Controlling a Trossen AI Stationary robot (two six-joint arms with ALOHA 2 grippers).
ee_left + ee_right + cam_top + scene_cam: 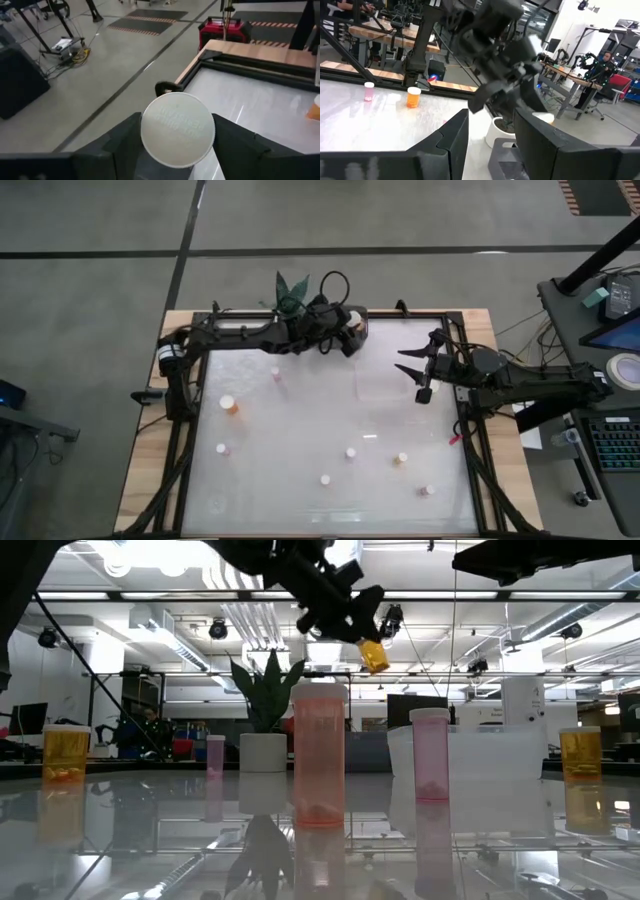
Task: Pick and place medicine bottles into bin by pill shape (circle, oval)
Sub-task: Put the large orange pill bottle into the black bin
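My left gripper [352, 328] hangs over the table's far edge, shut on an amber medicine bottle [374, 656] with a white cap. More medicine bottles stand upright on their bases on the glossy white table: an amber one [229, 404] at the left, small pinkish ones [275, 373] [222, 448], and several toward the near right [351, 452] [400, 459]. A clear bin [470, 755] stands at the far right of the table's middle. My right gripper [410, 360] waits open, level, above the right edge, with nothing between its fingers [450, 135]. My left gripper pinches the bottle at its cap end between its two fingers. In the left wrist view the round white cap [177, 127] faces the camera between them. The amber body [376, 660] sticks out slantwise below the fingers. The bottle is lifted clear, high above the table.
A green plant in a white pot [265, 752] stands at the far edge, just behind my left arm. A dark frame [190, 410] runs round the table. Near the low camera stand a tall pink bottle [319, 755] and a slimmer one [430, 755].
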